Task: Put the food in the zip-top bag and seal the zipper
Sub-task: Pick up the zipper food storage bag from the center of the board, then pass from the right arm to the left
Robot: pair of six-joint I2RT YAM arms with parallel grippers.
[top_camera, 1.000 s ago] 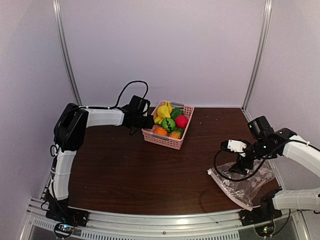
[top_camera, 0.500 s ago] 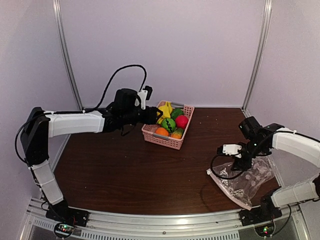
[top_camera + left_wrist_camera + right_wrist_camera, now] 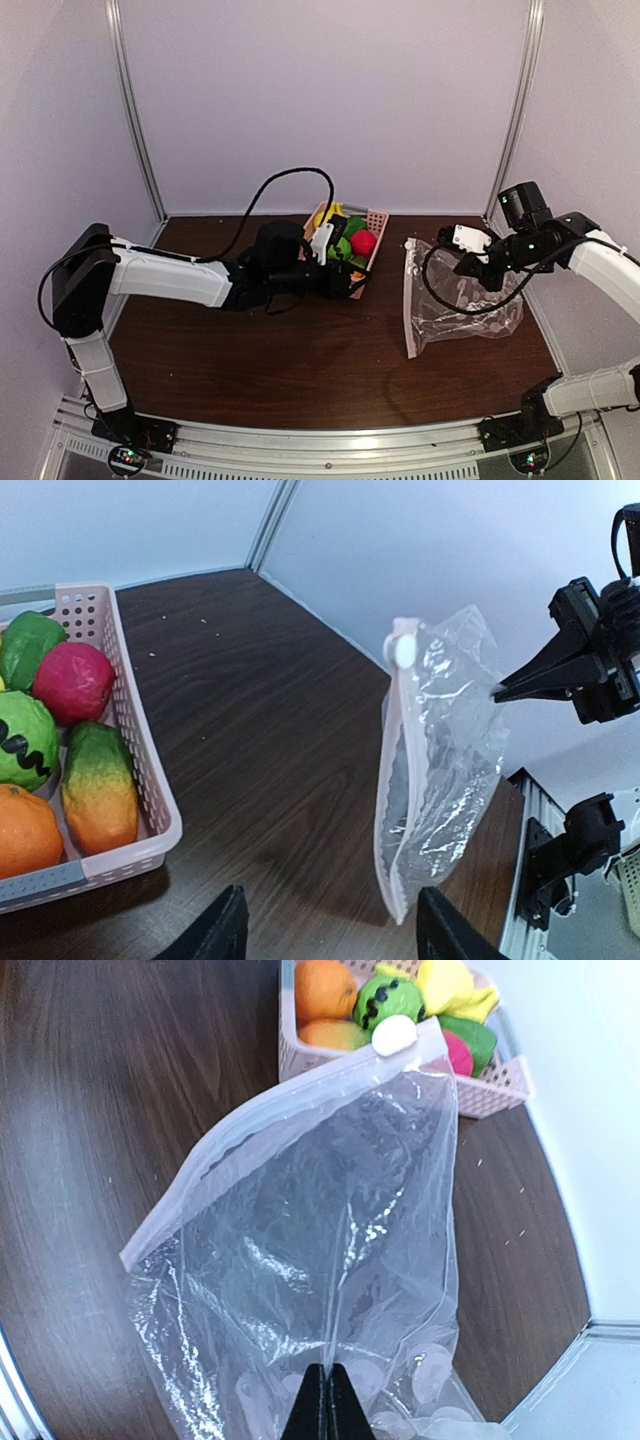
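The zip-top bag hangs clear and crinkly above the right side of the table, its lower part resting on the wood. My right gripper is shut on the bag's plastic, pinching a fold between its fingertips. The zipper runs along the bag's left edge, with the white slider at its top end. The food lies in the pink basket: an orange, an orange-green piece and a striped ball. My left gripper is open and empty, raised over the basket's near right corner.
The pink basket stands at the back middle, partly hidden by my left arm. The yellow bananas lie at its far side. Metal rails run along the near table edge. Walls close in on three sides.
My right gripper has shut on the bag and lifted it from the near right corner up and back. My left arm has swung from the basket's left side to its near right corner, facing the bag.
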